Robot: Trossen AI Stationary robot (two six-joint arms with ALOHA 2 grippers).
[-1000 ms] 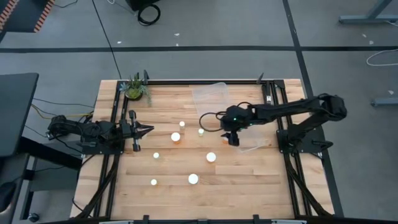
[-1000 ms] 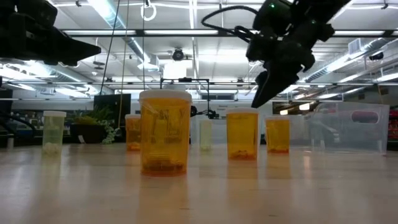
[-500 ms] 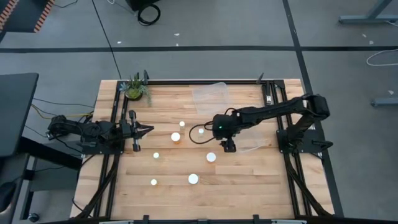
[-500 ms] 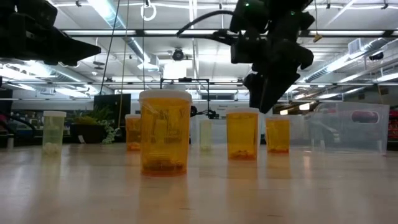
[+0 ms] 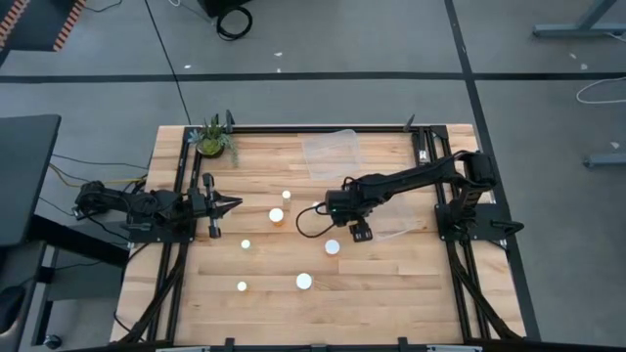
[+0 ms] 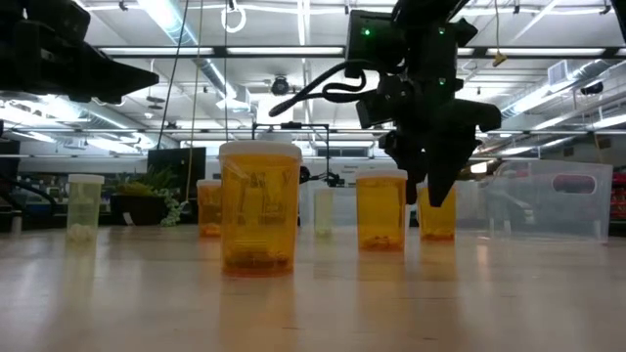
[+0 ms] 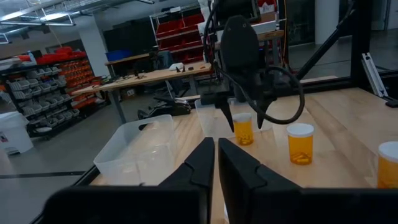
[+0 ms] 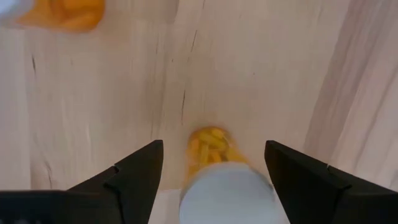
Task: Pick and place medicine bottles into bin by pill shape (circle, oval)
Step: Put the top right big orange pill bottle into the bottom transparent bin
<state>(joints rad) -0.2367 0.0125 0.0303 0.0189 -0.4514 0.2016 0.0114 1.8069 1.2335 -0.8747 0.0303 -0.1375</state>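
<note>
While the left arm is sitting parked at the desk's [image 5: 391, 303] left edge, I am seeing its left gripper [image 5: 233, 203] pressed together, holding nothing. I am watching the right gripper [image 5: 359, 233] hanging over the middle of the desk with its fingers [image 8: 140, 168] spread wide. Between them, in the right wrist view, an amber medicine bottle [image 8: 221, 177] with a white cap is standing upright on the wood, not pinched by either finger. From above I cannot pick that bottle out under the arm. Other medicine bottles are showing as white caps around the gripper: one [image 5: 333, 246] just beside it toward the front edge, one [image 5: 304, 282] farther to the front, and one [image 5: 277, 215] off toward the left arm. A clear bin [image 5: 331, 152] is lying behind the right gripper near the back rail, and a small plant [image 5: 212, 139] is sitting at the back left corner.
</note>
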